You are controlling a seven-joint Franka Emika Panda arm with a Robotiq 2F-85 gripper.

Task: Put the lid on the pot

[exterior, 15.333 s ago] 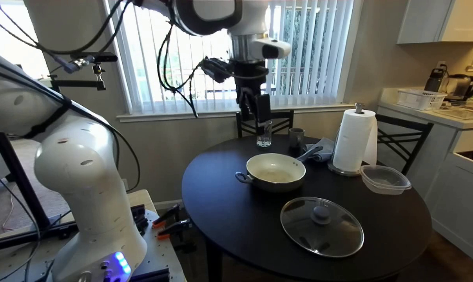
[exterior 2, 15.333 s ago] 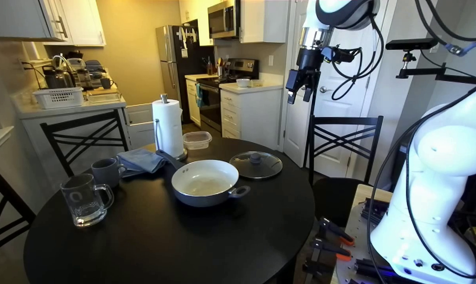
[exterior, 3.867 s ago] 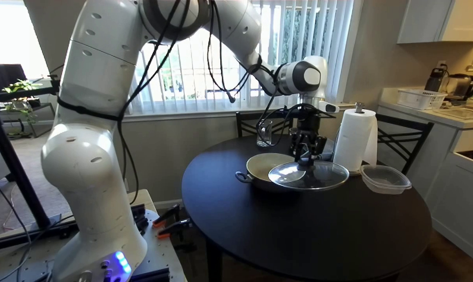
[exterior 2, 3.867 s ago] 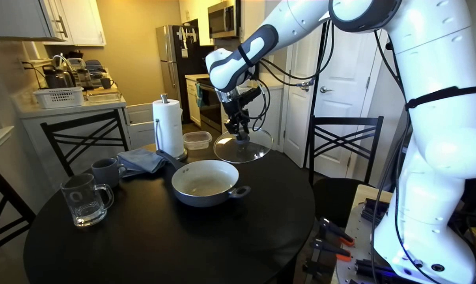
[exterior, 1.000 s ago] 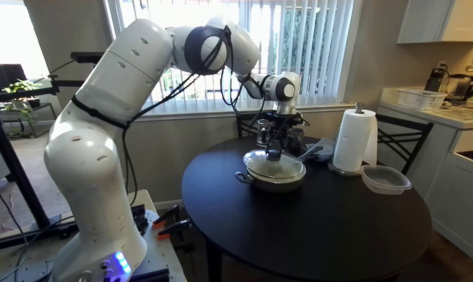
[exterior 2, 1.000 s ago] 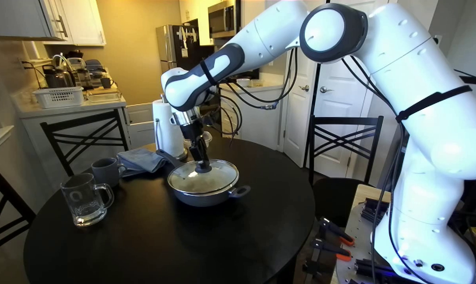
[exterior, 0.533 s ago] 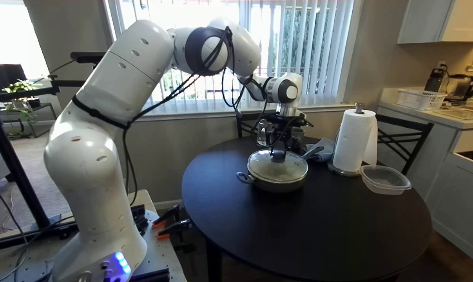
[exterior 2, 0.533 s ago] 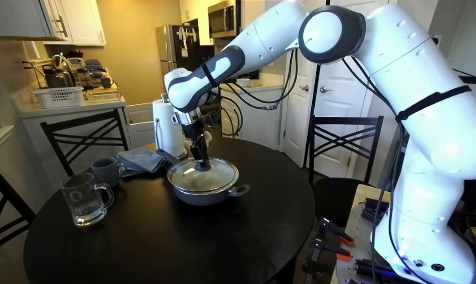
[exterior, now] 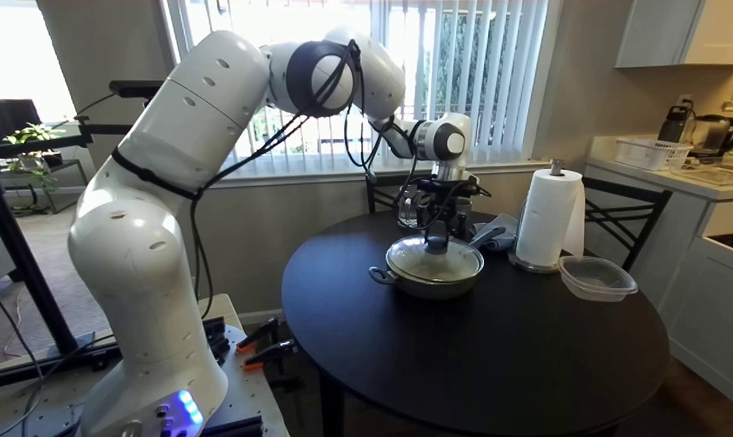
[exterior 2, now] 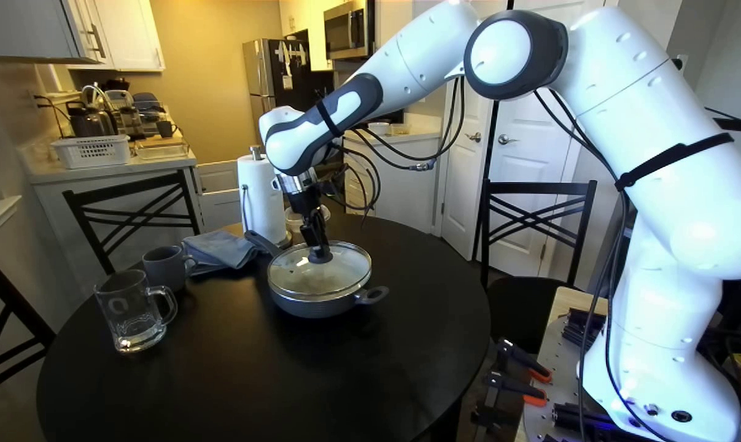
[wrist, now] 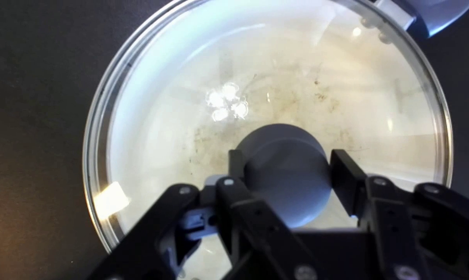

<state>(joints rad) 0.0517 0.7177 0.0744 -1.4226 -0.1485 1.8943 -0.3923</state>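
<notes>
Pot (exterior: 434,290) and lid (exterior: 432,262) are shifting together toward 3 o'clock in an exterior view, so likely in contact. Lid sits over pot, gripper (wrist: 286,165) clamped on its knob (wrist: 288,182). Looks nearly done; confirm seating, then release.

1 glass mug (exterior 2: 129,314) stands near 1 grey mug (exterior 2: 164,270).

"What's behind the tool (exterior: 437,238)?"

"In an exterior view, a bright window (exterior: 305,24) with vertical blinds (exterior: 481,91), grey wall (exterior: 269,243) beneath it."

"And below the tool?"

"A round, dark worktop (exterior: 475,358)."

"Beyond the tool?"

"In an exterior view, a yellow wall (exterior 2: 207,80) and a fridge (exterior 2: 272,77); right of the tool, white doors (exterior 2: 536,162) and a black chair (exterior 2: 533,216)."
</notes>
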